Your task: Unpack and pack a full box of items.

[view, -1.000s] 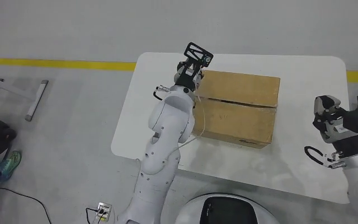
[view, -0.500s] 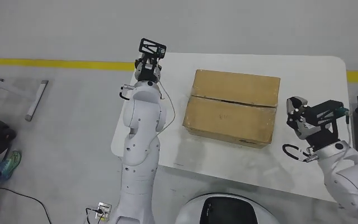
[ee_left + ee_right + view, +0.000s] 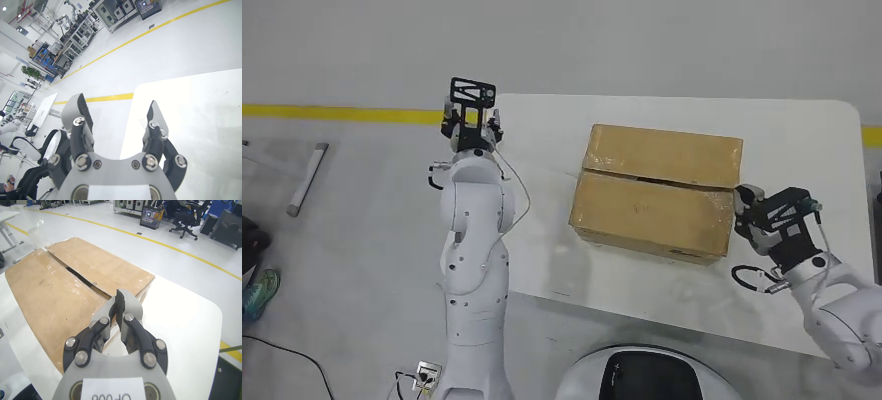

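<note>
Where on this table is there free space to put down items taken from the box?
The widest bare patch of the table lies between its left edge and the box, nearer the robot than the left gripper. The far right corner is free too. The box's right end is crowded: the right gripper sits close beside it.

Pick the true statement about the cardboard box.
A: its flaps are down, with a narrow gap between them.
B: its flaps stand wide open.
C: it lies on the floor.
A: the cardboard box sits on the table, both flaps down, a dark slit between them.
</note>
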Motion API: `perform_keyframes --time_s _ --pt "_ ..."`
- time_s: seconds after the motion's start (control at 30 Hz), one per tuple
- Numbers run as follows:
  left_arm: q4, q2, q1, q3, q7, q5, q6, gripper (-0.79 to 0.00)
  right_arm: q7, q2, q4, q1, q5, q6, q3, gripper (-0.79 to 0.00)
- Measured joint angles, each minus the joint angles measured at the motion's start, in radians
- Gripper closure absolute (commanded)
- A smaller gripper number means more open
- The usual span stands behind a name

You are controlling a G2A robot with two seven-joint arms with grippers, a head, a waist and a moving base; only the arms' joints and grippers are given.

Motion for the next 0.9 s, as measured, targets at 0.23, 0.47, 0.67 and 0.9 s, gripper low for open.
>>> perform_keyframes --time_s 0.23,0.47,0.67,0.9 --pt "-0.059 0.007 0.021 -0.012 -0.011 -0.008 -0.033 -0.785 -0.013 -0.001 -0.009 -0.011 0.015 0.050 0.013 0.000" --pt "-0.171 -0.003 0.086 0.118 -0.017 -0.096 -0.168 -0.785 -0.048 -0.002 -0.049 -0.067 0.066 0.100 0.110 0.000" --pt "-0.219 -0.024 0.138 0.313 -0.046 -0.236 -0.285 -0.785 -0.081 -0.003 -0.048 -0.134 0.093 0.111 0.200 0.000" --pt "-0.151 -0.043 0.140 0.514 -0.053 -0.222 -0.334 -0.785 -0.111 -0.006 -0.029 -0.186 0.120 0.126 0.247 0.000"
